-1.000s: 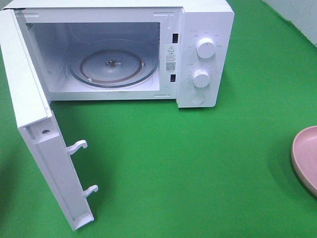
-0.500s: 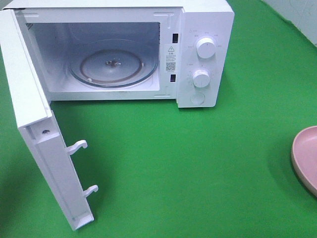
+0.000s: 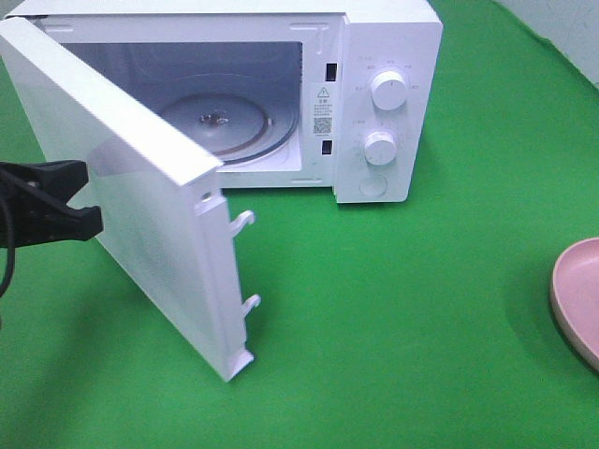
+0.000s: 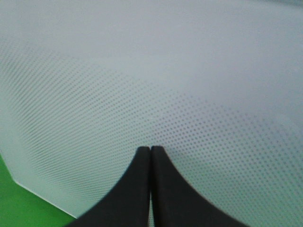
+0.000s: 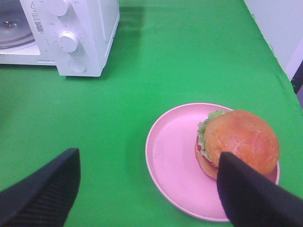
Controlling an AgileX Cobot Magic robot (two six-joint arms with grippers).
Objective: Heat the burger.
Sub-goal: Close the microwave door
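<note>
Oddly, the left gripper (image 3: 92, 204), jaws pressed together and holding nothing, sits against the outer face of the door (image 3: 140, 201), which stands half swung toward the microwave (image 3: 388, 56). Yet the burger (image 5: 239, 142) is not inside: it sits on the pink plate (image 5: 175, 165) at the right edge of the green cloth, well apart from the oven, and the turntable (image 3: 239, 126) is bare. Judged from that, the door ought to stay wide until the burger is loaded. The right gripper (image 5: 149, 191) hangs near the plate, jaws wide apart and empty. It should straddle the bun low on its sides and close gently. The bun is domed, glossy and golden-brown, with lettuce frill and tomato showing beneath.
</note>
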